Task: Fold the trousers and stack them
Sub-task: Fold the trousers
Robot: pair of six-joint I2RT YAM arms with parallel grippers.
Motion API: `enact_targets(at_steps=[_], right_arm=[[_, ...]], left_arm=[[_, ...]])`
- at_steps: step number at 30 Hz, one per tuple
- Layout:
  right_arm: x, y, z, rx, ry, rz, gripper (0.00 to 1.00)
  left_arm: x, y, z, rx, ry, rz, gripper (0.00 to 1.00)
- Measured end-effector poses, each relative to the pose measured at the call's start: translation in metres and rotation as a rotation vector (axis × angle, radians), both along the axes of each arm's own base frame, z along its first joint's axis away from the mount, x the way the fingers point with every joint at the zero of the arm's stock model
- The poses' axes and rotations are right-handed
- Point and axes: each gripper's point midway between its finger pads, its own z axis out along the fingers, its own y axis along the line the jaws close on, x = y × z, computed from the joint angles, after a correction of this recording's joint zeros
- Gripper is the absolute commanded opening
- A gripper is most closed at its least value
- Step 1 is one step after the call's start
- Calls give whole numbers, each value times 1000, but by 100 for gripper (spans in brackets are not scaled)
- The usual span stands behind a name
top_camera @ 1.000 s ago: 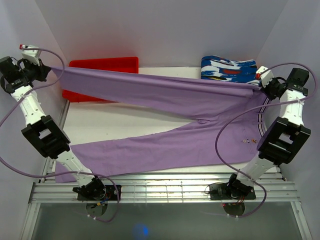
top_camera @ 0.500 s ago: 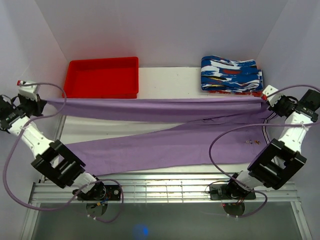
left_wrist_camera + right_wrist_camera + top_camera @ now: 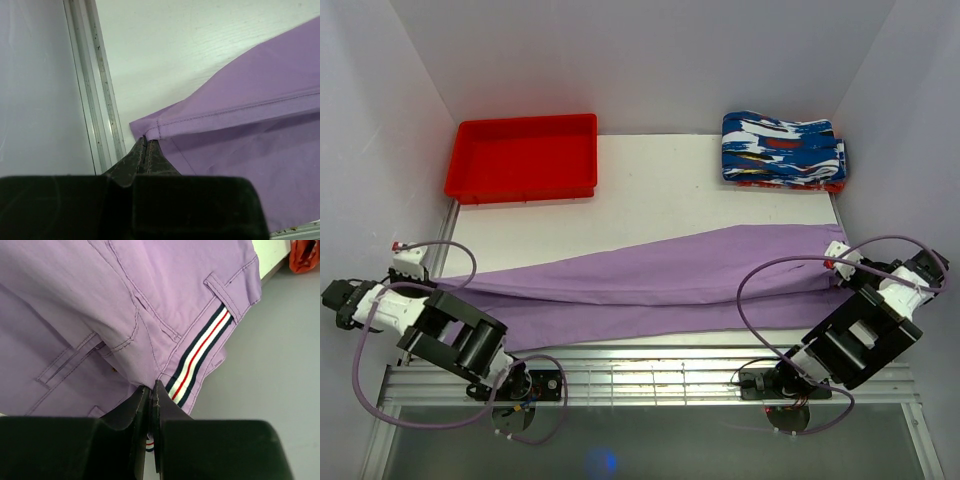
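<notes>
- The left gripper [image 3: 146,142] is pressing its jaws fully together, pinching the corner of one leg end of the trousers [image 3: 660,275]. A stitched hem [image 3: 225,111] is running away from its fingertips.
- This gripper is sitting nearer the arm bases than the red tray [image 3: 525,160] and slightly to the tray's left. It is beside the aluminium rail [image 3: 100,85] at the edge of the table [image 3: 670,200].
- The right gripper [image 3: 151,387] is also clamping tight. Its fingertips are nipping the waist edge of the trousers right beside a navy, white and red striped band [image 3: 200,357], and a belt loop [image 3: 222,297] is showing just beyond that band.
- This gripper is sitting far to the right of the red tray and nearer the arm bases than it.
- The trousers are lying on the table as a long lilac strip, stretching between the two grippers on the near side of the red tray. One leg is lying over the other, and the lower layer is peeking out along the near edge.
- A stack of blue, white and red patterned folded garments [image 3: 780,148] is resting to the right of the red tray. It is sitting in line with the tray along the far side, well apart from the trousers.
</notes>
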Motion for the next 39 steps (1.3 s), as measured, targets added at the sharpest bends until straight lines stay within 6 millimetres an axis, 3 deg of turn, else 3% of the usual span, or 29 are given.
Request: enact_targets(at_steps=[3,6,9,13,16,18,21,24,28,32,35,39], right_arm=[[-1,-1,2,3,6,11,8],[10,-5,14,27,-5,27,8],[27,-5,30,73,-23,43,8],[44,-6,52,113,-49,47,8],[45,-4,57,124,-55,46,8],[39,0,49,131,-35,48,8],[22,8,27,119,16,58,8],[2,9,4,128,81,37,8],[-9,2,-6,132,123,10,8],[-16,-4,-16,136,161,-8,8],[-21,-6,-23,131,185,-17,8],[-31,-5,-40,115,224,-28,8]], left_arm=[[5,7,3,-35,-2,-7,0],[29,22,27,-66,-29,-23,0],[68,34,63,-72,-79,-62,0],[114,27,108,-42,-155,-130,0],[124,27,125,-17,-191,-140,0],[122,29,124,-7,-191,-135,0],[106,32,107,15,-170,-119,0],[67,36,80,21,-119,-70,0],[5,36,36,1,-34,8,0],[-40,30,0,-33,34,54,0],[-58,27,-14,-39,59,58,0],[-66,26,-20,5,84,14,0]])
